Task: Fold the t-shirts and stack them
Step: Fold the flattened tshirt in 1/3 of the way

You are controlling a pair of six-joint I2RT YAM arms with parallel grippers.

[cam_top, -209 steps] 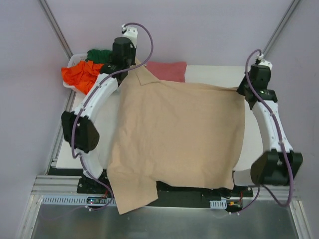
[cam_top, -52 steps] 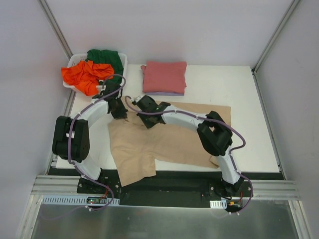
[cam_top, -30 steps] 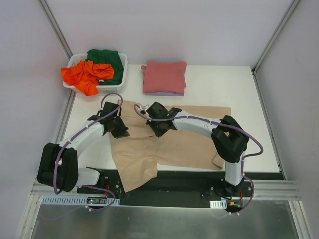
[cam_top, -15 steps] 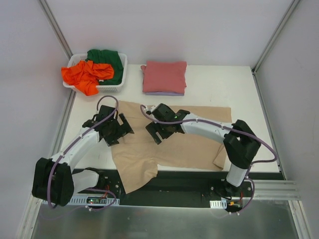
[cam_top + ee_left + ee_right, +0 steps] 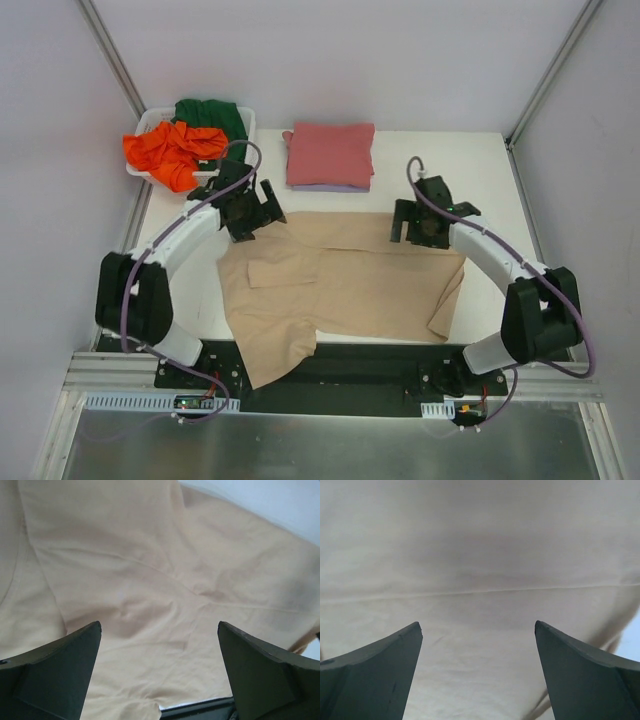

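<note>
A tan-beige t-shirt point(image 5: 350, 285) lies folded across the near half of the table, one corner hanging over the front edge. My left gripper point(image 5: 270, 208) hovers open over its far left corner, and tan cloth point(image 5: 150, 580) fills the left wrist view with nothing between the fingers point(image 5: 55, 675). My right gripper point(image 5: 406, 226) is open above the far right edge, over the cloth point(image 5: 480, 555), also holding nothing. A folded pinkish-red t-shirt point(image 5: 330, 152) rests on a pale lavender one point(image 5: 325, 187) at the back. Orange point(image 5: 165, 152) and dark green point(image 5: 215, 118) t-shirts sit crumpled in the basket.
The white slotted basket point(image 5: 243, 125) stands at the table's back left corner. Bare white tabletop point(image 5: 490, 190) shows to the right of the folded stack and along the left edge. The black front rail point(image 5: 370, 365) runs below the shirt.
Both grippers opened and let go of the tan cloth near its middle left. The left arm swung back to the far left corner; the right arm swung right to the far right edge.
</note>
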